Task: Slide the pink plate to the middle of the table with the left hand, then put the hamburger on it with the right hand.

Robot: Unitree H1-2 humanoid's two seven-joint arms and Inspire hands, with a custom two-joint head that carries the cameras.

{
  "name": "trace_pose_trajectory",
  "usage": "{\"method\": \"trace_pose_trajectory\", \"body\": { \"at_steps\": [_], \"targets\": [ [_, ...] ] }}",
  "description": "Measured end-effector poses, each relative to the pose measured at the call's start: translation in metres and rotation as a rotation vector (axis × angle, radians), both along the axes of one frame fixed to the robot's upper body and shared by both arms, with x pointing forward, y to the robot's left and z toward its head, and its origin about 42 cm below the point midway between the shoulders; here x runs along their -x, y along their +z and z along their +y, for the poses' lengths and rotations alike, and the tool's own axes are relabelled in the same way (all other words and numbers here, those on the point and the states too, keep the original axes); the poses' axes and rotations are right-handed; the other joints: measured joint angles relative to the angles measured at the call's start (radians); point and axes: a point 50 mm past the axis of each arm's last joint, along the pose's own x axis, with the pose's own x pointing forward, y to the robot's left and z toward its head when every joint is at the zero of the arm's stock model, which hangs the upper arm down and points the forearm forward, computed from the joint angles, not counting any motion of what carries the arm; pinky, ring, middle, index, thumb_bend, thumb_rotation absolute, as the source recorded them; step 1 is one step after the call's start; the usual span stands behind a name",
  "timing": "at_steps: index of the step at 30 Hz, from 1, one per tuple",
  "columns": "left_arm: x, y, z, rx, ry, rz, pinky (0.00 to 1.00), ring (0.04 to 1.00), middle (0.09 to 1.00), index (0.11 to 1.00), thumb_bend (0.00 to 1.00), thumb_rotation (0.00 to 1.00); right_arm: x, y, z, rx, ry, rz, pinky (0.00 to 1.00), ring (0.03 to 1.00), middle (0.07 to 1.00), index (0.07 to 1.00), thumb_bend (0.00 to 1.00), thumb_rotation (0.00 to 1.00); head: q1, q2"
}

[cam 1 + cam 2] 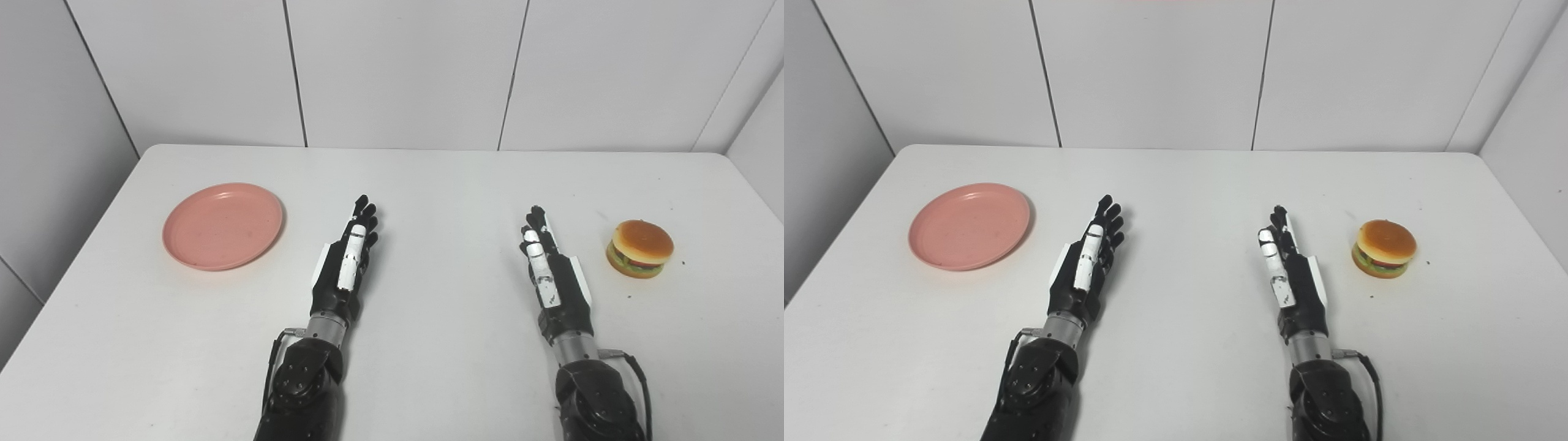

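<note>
An empty pink plate (pixel 222 225) lies on the left part of the white table (pixel 441 184). A toy hamburger (pixel 640 248) with a tan bun sits on the right part. My left hand (pixel 349 260) rests near the table's middle, to the right of the plate and apart from it, fingers straight and holding nothing. My right hand (pixel 548 269) lies to the left of the hamburger, apart from it, fingers straight and holding nothing. Both also show in the right eye view: the plate (pixel 969 225) and the hamburger (pixel 1384 248).
White wall panels (pixel 398 67) rise behind the table's far edge. The table's left edge (pixel 79 245) runs close beside the plate. A few small dark specks lie on the table near the hamburger.
</note>
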Motion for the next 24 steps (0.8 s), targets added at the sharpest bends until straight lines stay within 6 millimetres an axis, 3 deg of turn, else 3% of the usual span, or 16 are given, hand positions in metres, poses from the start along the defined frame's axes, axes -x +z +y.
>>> {"method": "trace_pose_trajectory", "body": {
  "at_steps": [9,13,15,17,19,24],
  "targets": [
    [0.000,0.000,0.000,0.000,0.000,0.000,1.00,1.000,1.000,1.000,0.39,1.00,0.000,0.000,0.001,0.006,0.002,-0.001,0.99,0.987,1.000,1.000,0.56,0.90,0.002,0.000],
    [0.000,0.000,0.001,0.008,0.006,0.001,1.00,1.000,1.000,0.995,0.38,1.00,0.000,0.000,0.000,0.006,0.001,0.000,0.99,0.992,1.000,1.000,0.58,0.92,0.038,-0.011],
    [0.000,0.001,0.003,0.029,0.016,0.002,1.00,1.000,1.000,0.989,0.38,1.00,0.000,0.000,0.000,0.007,0.003,-0.001,0.98,0.991,1.000,1.000,0.58,0.93,0.104,-0.028],
    [0.000,0.002,0.005,0.035,0.031,0.005,1.00,1.000,0.995,0.983,0.42,1.00,0.000,0.000,-0.001,0.004,0.015,-0.003,0.98,0.989,1.000,1.000,0.56,0.94,0.110,-0.029],
    [0.001,0.005,0.008,0.038,0.045,0.011,1.00,1.000,0.984,0.968,0.45,1.00,0.000,0.001,-0.004,0.004,0.021,-0.005,0.98,0.985,1.000,1.000,0.56,0.94,0.192,-0.055],
    [-0.004,0.022,0.021,0.053,0.091,0.003,0.94,0.920,0.903,0.881,0.49,1.00,-0.003,0.000,-0.015,-0.040,0.020,-0.009,1.00,0.989,1.000,1.000,0.61,0.89,0.264,-0.080]
  ]
}}
